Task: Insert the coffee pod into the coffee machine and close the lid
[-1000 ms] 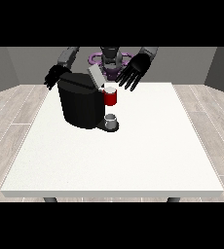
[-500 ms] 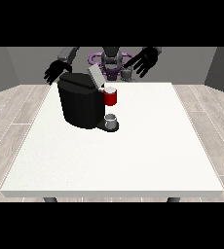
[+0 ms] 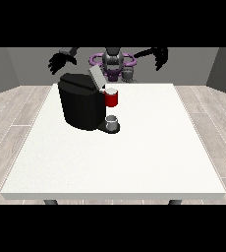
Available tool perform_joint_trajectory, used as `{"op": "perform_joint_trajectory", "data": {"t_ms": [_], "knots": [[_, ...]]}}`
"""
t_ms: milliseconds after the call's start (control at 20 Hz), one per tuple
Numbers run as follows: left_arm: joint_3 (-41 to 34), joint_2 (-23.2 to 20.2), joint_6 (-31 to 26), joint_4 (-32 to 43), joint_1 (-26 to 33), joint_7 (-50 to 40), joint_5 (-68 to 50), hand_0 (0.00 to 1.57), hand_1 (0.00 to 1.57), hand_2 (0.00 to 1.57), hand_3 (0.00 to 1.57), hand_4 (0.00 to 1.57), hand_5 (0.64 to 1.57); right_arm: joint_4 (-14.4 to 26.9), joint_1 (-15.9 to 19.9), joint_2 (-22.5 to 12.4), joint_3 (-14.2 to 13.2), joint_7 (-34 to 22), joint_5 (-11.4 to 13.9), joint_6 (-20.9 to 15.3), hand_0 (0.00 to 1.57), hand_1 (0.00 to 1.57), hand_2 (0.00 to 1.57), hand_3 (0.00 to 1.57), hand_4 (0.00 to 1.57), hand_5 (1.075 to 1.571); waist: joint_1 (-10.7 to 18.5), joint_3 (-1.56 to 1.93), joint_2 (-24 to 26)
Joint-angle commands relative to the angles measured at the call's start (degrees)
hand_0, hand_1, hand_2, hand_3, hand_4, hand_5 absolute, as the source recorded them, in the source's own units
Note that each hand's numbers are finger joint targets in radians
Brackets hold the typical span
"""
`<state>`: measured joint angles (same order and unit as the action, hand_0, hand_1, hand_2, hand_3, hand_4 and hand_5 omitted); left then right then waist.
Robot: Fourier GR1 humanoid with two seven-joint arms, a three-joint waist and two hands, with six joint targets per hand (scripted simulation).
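Coffee machine [image 3: 83, 106] stands on the white table [image 3: 134, 147] with lid [image 3: 96, 78] raised for loading; the pod's location cannot be told; both hands [image 3: 61, 60] [image 3: 159, 55] hover apart, fingers spread, holding nothing.

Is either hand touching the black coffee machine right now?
No. Both black hands are raised apart, clear of the black coffee machine.

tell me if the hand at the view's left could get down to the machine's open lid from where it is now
Probably yes. The hand at the view's left hangs raised behind the coffee machine, and nothing shows between it and the tilted-up lid. It holds nothing, fingers relaxed.
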<state>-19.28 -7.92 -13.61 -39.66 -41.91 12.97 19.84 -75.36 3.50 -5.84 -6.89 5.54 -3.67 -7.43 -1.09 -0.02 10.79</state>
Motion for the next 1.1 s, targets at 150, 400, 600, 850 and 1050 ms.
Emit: {"op": "perform_joint_trajectory", "data": {"t_ms": [150, 400, 600, 850, 1050], "knots": [[-1.01, 5.05, 0.25, -2.59, 5.99, 0.04, -4.51, 0.0, 0.0, 0.0, 0.0, 0.0, 1.571, -5.11, 4.85, -2.19, 1.68, -4.8, -0.62, 2.98, 0.0, 0.0, 0.0, 0.0, 0.26, 1.571, 3.17, 0.01, 2.39], [-1.5, 4.94, -4.08, -5.13, 8.69, -2.4, -8.16, 0.0, 0.0, 0.0, 0.0, 0.0, 1.571, -7.33, 8.5, -5.02, 0.78, -8.95, -2.48, 5.77, 0.0, 0.0, 0.0, 0.0, 0.0, 1.571, 6.67, 0.03, 4.39], [-2.03, 3.7, -5.45, -8.59, 13.26, -0.95, -10.84, 0.0, 0.0, 0.0, 0.0, 0.03, 1.571, -9.86, 7.1, -5.16, 3.31, -7.04, -1.89, 9.1, 0.0, 0.0, 0.0, 0.0, 0.0, 1.571, 6.03, 0.03, 2.3], [2.87, 7.81, -5.44, -14.49, 17.69, -0.41, -11.44, 0.0, 0.0, 0.0, 0.0, 0.2, 1.571, -6.19, 11.41, -5.52, 4.2, -8.73, 1.87, 7.14, 0.0, 0.0, 0.0, 0.0, 0.24, 1.571, 10.93, 0.04, 1.12], [4.05, 7.87, -3.48, -20.33, 20.8, -0.96, -12.83, 0.0, 0.0, 0.0, 0.0, 0.0, 1.571, -5.76, 12.26, -4.8, 4.22, -4.77, 0.79, 9.91, 0.0, 0.0, 0.0, 0.0, 0.0, 1.571, 9.51, 0.04, -2.81]]}}
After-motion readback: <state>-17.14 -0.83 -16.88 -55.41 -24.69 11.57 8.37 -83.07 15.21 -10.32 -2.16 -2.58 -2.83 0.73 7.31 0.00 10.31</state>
